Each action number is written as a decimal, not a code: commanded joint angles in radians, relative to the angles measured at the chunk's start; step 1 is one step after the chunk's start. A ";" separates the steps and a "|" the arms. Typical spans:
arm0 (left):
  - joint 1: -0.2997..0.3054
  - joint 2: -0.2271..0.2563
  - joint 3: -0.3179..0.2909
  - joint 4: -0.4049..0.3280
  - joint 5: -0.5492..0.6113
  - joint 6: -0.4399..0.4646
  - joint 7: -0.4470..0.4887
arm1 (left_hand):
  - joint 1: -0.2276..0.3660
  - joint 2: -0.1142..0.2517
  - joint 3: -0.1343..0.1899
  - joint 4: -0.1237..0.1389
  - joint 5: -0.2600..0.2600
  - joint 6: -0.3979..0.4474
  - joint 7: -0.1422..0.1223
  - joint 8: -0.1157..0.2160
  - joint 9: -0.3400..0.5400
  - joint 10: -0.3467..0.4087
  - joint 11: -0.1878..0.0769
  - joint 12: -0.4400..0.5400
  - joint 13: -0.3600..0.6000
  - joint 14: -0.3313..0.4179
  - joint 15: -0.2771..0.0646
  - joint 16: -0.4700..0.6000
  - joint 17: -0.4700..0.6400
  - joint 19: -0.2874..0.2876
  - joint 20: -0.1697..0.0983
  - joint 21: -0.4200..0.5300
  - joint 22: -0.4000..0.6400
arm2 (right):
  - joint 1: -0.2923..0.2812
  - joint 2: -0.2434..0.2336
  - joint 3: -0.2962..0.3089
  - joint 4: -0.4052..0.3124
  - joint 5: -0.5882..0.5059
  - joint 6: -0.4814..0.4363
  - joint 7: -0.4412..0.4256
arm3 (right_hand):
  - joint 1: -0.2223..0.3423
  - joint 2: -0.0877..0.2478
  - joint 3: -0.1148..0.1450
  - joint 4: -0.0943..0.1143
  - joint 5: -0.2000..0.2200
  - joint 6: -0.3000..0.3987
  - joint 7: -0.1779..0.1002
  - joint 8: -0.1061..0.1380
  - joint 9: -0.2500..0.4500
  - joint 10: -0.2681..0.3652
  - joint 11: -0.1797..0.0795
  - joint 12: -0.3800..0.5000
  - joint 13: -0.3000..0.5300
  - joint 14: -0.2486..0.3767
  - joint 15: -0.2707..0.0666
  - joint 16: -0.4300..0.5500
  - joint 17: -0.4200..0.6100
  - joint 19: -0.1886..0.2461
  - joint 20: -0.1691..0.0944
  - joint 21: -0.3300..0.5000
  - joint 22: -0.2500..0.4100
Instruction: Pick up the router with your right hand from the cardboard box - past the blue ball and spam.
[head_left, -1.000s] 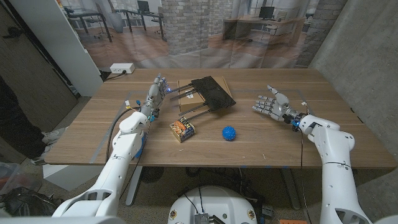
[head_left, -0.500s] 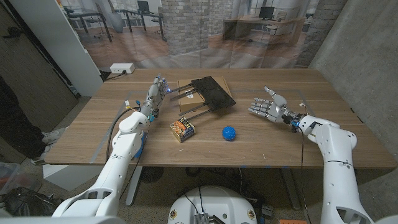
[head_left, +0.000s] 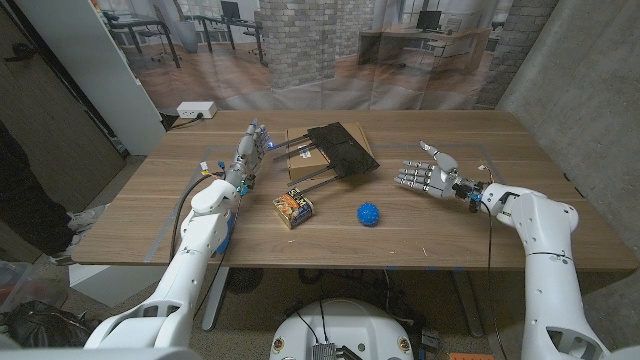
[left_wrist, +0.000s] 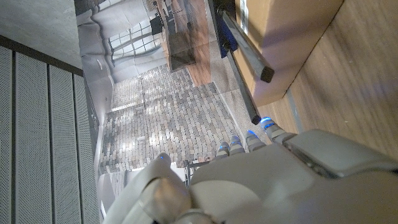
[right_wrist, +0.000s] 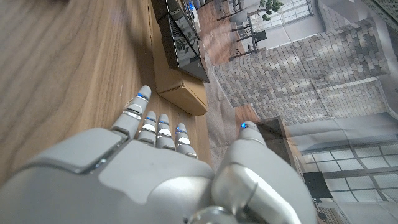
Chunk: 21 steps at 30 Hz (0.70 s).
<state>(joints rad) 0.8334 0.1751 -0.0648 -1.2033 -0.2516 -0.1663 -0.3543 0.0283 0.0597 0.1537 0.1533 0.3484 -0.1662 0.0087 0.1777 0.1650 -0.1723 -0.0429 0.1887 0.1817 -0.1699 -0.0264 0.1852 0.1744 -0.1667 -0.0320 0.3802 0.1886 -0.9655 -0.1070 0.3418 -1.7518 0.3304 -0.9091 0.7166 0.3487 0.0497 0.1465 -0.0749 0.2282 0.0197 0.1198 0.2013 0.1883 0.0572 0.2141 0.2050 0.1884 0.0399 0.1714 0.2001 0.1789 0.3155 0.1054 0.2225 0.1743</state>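
A black router (head_left: 343, 148) with thin antennas lies tilted on a flat cardboard box (head_left: 305, 145) at the table's far middle; both show in the right wrist view as router (right_wrist: 180, 43) and box (right_wrist: 184, 93). In front of the box stand a spam tin (head_left: 294, 208) and a blue ball (head_left: 369, 214). My right hand (head_left: 427, 174) hovers open to the right of the router, fingers spread toward it, holding nothing. My left hand (head_left: 250, 150) stands open just left of the box, fingers pointing away; its wrist view shows the box (left_wrist: 280, 43) and an antenna (left_wrist: 245, 46).
A white power strip (head_left: 196, 110) lies at the far left corner of the wooden table (head_left: 520, 130). A grey wall closes off the right side. A dark person's edge shows at the far left of the head view.
My right hand has moved left across the table toward the router and box, staying open. The left arm and the objects have not moved.
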 joint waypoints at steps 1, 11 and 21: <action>-0.007 -0.002 -0.007 0.015 0.003 -0.011 -0.008 | 0.002 0.006 -0.003 0.003 0.009 -0.214 0.000 0.002 0.006 -0.197 0.002 0.003 0.003 -0.295 0.006 0.004 0.002 -0.241 0.000 -0.004 0.001 | 0.038 -0.064 -0.036 0.032 0.008 -0.087 0.037 | 0.005 -0.003 -0.001 -0.009 -0.005 0.005 0.092 -0.002 0.004 0.009 0.005 0.000 0.003 0.005 0.006 -0.002 0.002 0.015 -0.003 0.006 0.003; -0.013 -0.003 -0.012 0.026 0.005 -0.015 -0.011 | 0.003 0.007 -0.007 0.003 0.010 -0.214 0.000 0.002 0.006 -0.197 0.003 0.003 0.003 -0.295 0.005 0.005 0.002 -0.240 0.000 -0.006 0.002 | 0.074 -0.113 -0.077 0.063 0.012 -0.153 0.086 | 0.013 -0.006 -0.002 -0.018 -0.012 0.022 0.092 0.001 0.005 0.030 0.004 0.007 0.004 0.034 0.006 0.003 0.003 0.049 0.000 0.012 0.004; -0.025 -0.004 -0.017 0.046 0.007 -0.021 -0.019 | 0.003 0.008 -0.010 0.003 0.012 -0.216 0.000 0.002 0.006 -0.199 0.002 0.003 0.003 -0.296 0.006 0.005 0.002 -0.240 0.001 -0.009 0.002 | 0.119 -0.153 -0.119 0.112 0.017 -0.218 0.133 | 0.022 -0.003 0.001 -0.024 -0.013 0.029 0.091 0.002 0.006 0.039 0.004 0.009 0.005 0.044 0.007 0.003 0.003 0.062 -0.003 0.014 0.004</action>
<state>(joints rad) 0.8189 0.1732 -0.0767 -1.1757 -0.2478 -0.1809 -0.3655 0.0283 0.0597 0.1484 0.1528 0.3570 -0.1663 0.0087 0.1776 0.1650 -0.1723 -0.0429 0.1887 0.1817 -0.1699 -0.0264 0.1852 0.1744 -0.1668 -0.0320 0.3734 0.1885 -0.8929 -0.2143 0.2665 -1.6883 0.3432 -1.0629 0.8067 0.3561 0.0449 0.1466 -0.0911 0.2180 0.0432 0.1179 0.2013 0.1881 0.0881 0.2157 0.2050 0.1882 0.0792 0.1750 0.2001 0.1789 0.3675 0.0999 0.2302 0.1743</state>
